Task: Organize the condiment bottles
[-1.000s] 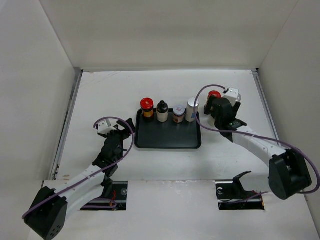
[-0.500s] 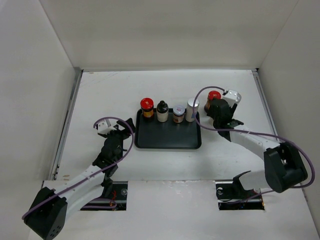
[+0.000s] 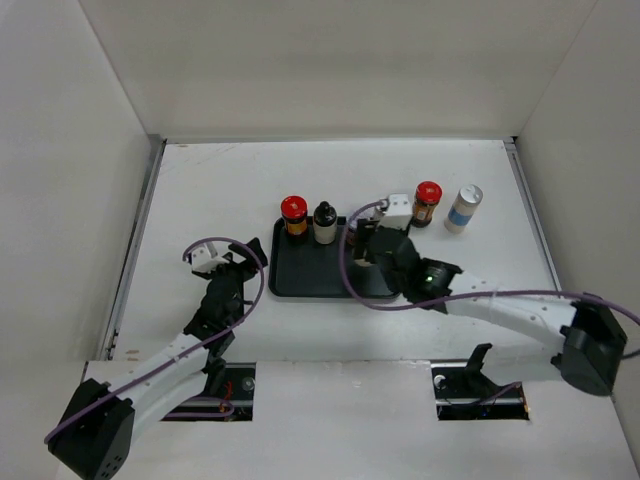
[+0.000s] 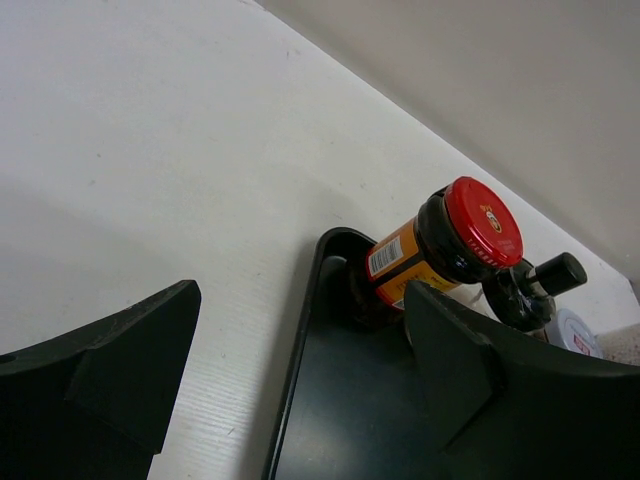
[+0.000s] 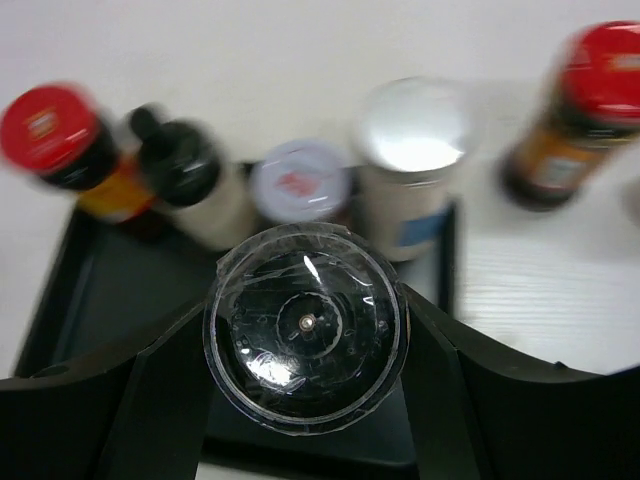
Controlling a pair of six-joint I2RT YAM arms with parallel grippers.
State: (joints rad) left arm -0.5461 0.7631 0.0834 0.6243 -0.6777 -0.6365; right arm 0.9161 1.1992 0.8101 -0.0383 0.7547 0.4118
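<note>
Now the right gripper [image 5: 305,335] pinches a clear-lidded jar [image 5: 305,300] over the tray [image 3: 300,282].
Left gripper [image 4: 295,345] gapes empty beside the tray (a red-capped jar [image 3: 427,202] and a silver-capped cylinder [image 3: 463,208] stand on the table [image 3: 220,180]).

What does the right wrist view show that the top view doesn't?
Right wrist only: a clear-lidded jar gripped in the right hand, plus a pale-lidded jar and a silver-capped cylinder on the tray. Top only: the open left hand and a white-and-blue cylinder on the table. Both: the black-capped bottle, one red-capped jar on the tray, another red-capped jar off it.
</note>
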